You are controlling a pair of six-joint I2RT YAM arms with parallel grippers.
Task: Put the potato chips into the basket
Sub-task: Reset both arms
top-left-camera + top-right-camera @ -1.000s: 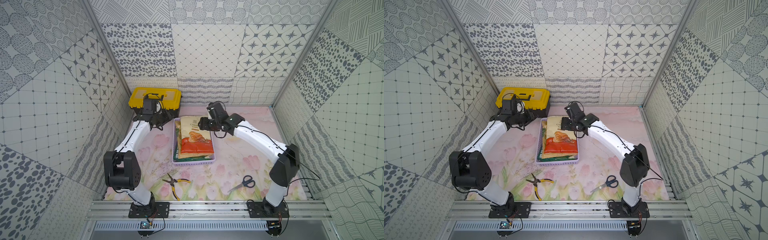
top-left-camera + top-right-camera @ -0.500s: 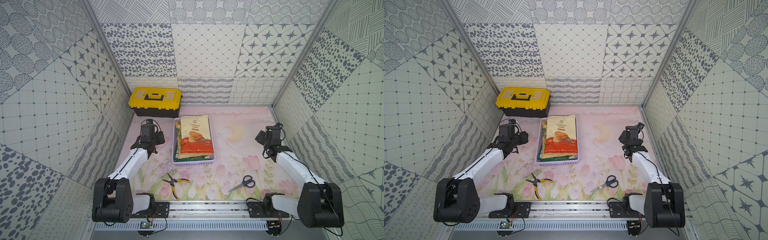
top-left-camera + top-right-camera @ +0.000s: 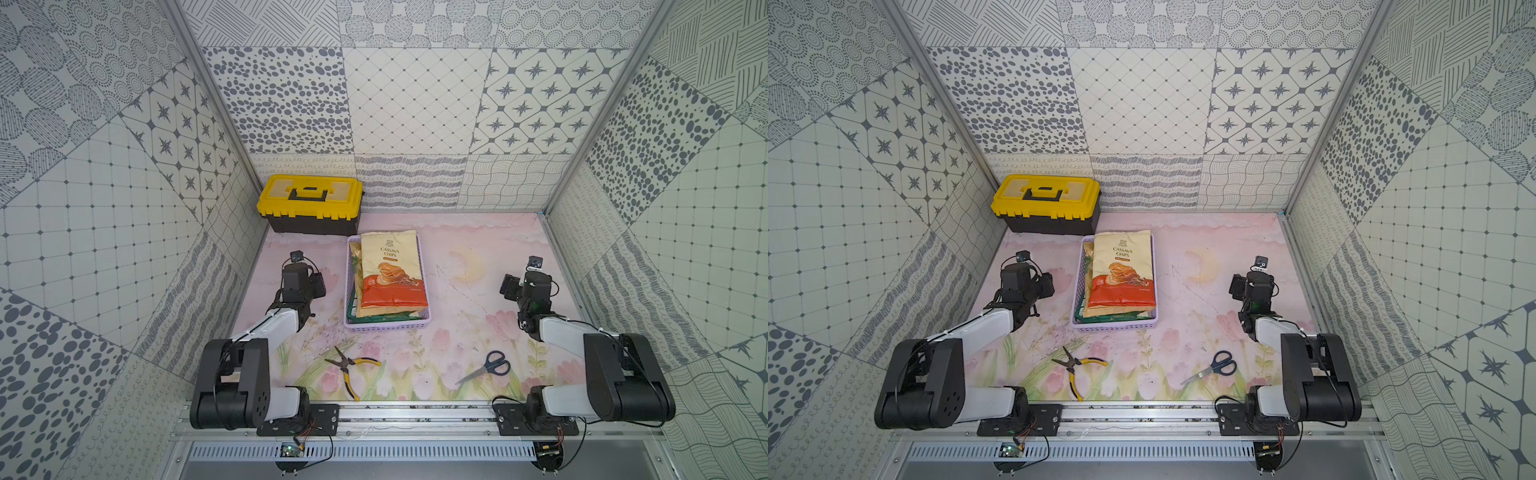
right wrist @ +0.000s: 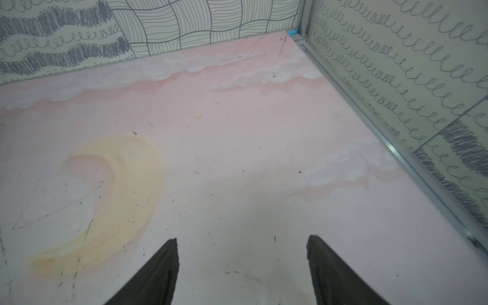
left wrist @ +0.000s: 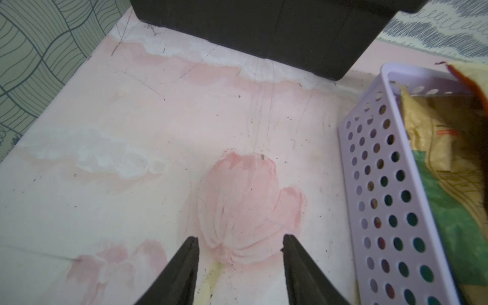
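Note:
The lilac basket [image 3: 386, 325] [image 3: 1115, 325] sits mid-table in both top views. It holds a stack of potato chips, with the cream-orange "Cassava Chips" bag [image 3: 392, 270] [image 3: 1123, 270] on top and green and tan bag edges [image 3: 384, 318] showing beneath. My left gripper [image 5: 239, 241] is open and empty, low over a pink tulip print, a little way from the basket's perforated wall [image 5: 383, 184]. My right gripper [image 4: 241, 240] is open and empty over bare mat beside a yellow moon print, far right of the basket.
A yellow-and-black toolbox [image 3: 309, 203] [image 5: 264, 26] stands at the back left, just behind the basket. Yellow-handled pliers [image 3: 351, 368] and blue-handled scissors [image 3: 486, 368] lie near the front edge. Patterned walls close in both sides; a metal rail [image 4: 396, 148] is near the right gripper.
Both arms have drawn back from the far end of the basket and folded toward the front. The right gripper has opened wider. The Cassava bag stays on the stack.

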